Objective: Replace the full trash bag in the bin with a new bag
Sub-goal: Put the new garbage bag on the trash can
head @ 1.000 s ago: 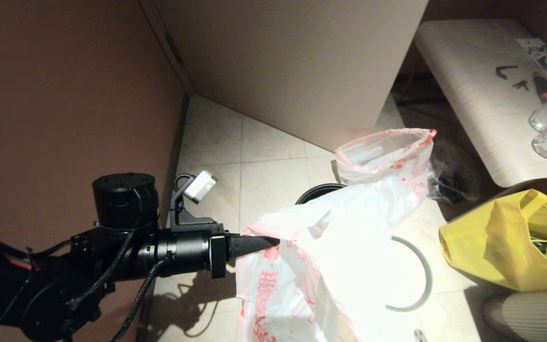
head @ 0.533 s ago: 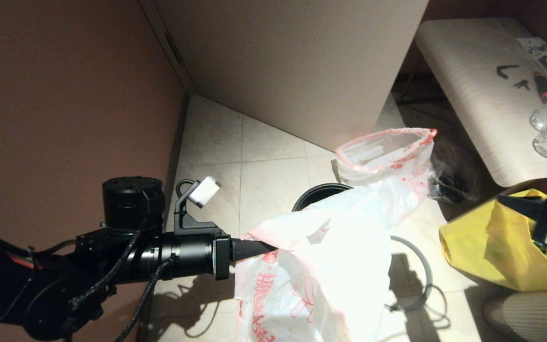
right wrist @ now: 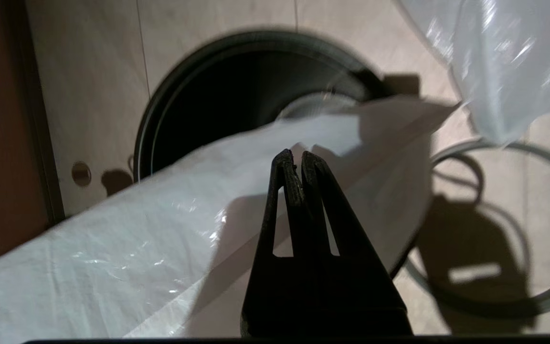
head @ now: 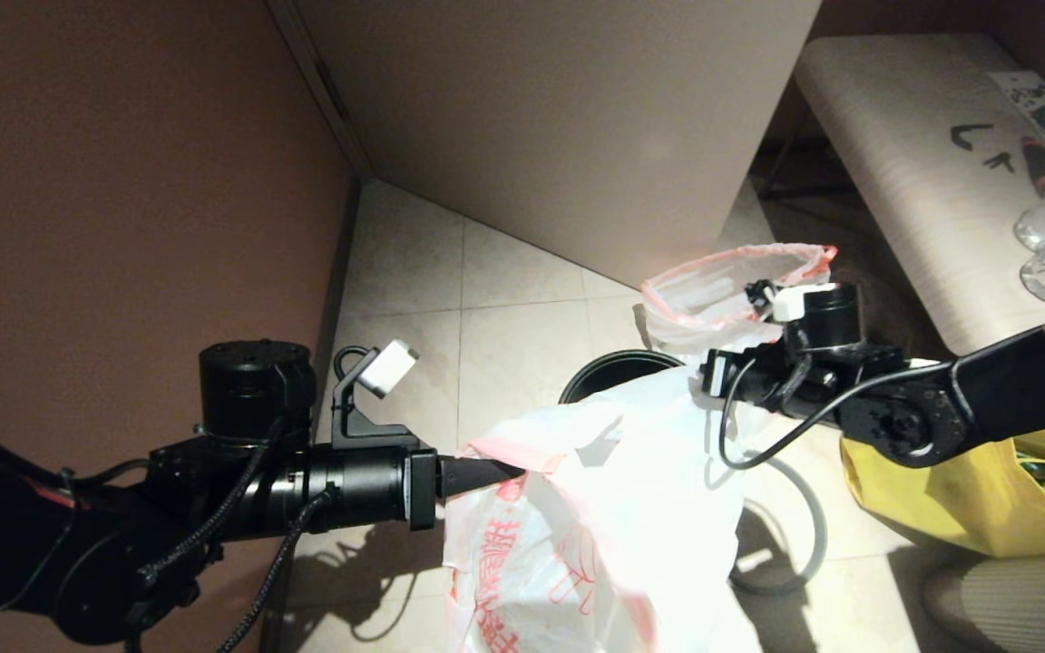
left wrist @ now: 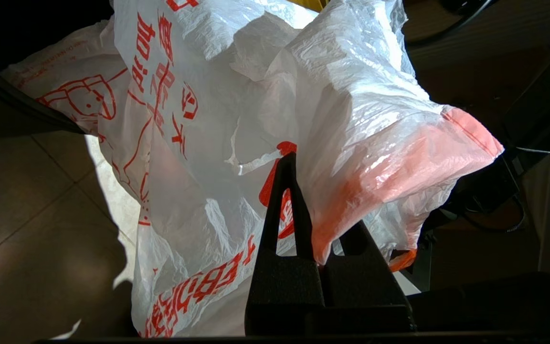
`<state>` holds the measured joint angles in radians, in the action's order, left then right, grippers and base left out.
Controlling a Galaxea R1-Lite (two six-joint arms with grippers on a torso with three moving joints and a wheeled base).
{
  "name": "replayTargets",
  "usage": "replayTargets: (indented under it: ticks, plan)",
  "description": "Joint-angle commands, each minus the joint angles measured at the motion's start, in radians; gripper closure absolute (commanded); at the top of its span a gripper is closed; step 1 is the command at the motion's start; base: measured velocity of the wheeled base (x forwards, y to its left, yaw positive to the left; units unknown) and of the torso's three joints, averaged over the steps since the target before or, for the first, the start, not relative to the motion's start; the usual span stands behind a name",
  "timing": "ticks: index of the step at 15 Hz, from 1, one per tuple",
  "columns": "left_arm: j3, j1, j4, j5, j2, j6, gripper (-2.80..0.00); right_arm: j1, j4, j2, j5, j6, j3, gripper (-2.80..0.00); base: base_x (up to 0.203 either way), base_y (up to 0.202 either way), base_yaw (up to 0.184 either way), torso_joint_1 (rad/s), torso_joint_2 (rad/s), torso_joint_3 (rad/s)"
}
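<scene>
Left pincer is clenched on the hem of the new bag, holding it raised beside and partly over the bin. Right pincer, closed and empty, hovers over the bag's opposite edge, nearer the bin; the bag stretches between the arms.

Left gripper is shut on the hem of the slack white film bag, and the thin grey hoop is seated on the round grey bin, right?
Not quite. In the head view the thin grey hoop lies on the floor beside the round grey bin. The left gripper does grip the slack white film bag at its hem.
</scene>
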<state>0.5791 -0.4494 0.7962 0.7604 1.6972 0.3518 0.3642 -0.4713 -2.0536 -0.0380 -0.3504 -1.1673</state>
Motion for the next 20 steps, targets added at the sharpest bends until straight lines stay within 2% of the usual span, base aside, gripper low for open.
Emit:
replayTargets:
  ticks: [1, 2, 5, 9, 12, 14, 17, 20]
  plan:
    - [0.004, 0.003, 0.005, 0.002, 0.008, 0.003, 0.00, 0.060, 0.023, -0.095, -0.024, -0.030, -0.029, 0.00, 0.000, 0.000, 0.000, 0.000, 0.00, 0.000]
    - [0.004, 0.011, 0.005, -0.006, 0.009, 0.003, 0.00, 0.090, 0.035, -0.099, -0.045, -0.057, -0.025, 0.00, 0.000, 0.000, 0.000, 0.000, 0.00, 0.000]
    - [0.001, 0.026, 0.005, -0.009, 0.010, 0.003, 0.00, 0.117, 0.041, -0.112, -0.095, -0.070, 0.003, 0.00, 0.000, 0.000, 0.000, 0.000, 0.00, 0.000]
    - [0.003, 0.029, 0.006, -0.011, 0.010, 0.003, 0.00, 0.137, 0.034, -0.238, -0.103, -0.081, -0.012, 0.00, 0.000, 0.000, 0.000, 0.000, 0.00, 0.000]
    - [0.007, 0.028, 0.016, -0.064, 0.022, 0.001, 0.00, 0.138, 0.036, -0.366, -0.106, -0.082, -0.115, 0.00, 0.000, 0.000, 0.000, 0.000, 0.00, 0.000]
    - [0.014, 0.028, 0.040, -0.088, 0.048, 0.001, 0.00, 0.135, 0.044, -0.426, -0.135, -0.081, -0.221, 0.00, 0.000, 0.000, 0.000, 0.000, 0.00, 0.000]
    - [0.033, 0.028, 0.076, -0.132, 0.091, -0.001, 0.00, 0.134, 0.119, -0.465, -0.161, -0.075, -0.385, 0.00, 0.000, 0.000, 0.000, 0.000, 0.00, 0.000]
    - [0.095, 0.022, 0.078, -0.158, 0.116, -0.003, 0.00, 0.132, 0.137, -0.447, -0.180, -0.053, -0.398, 0.00, 0.000, 0.000, 0.000, 0.000, 0.00, 0.000]
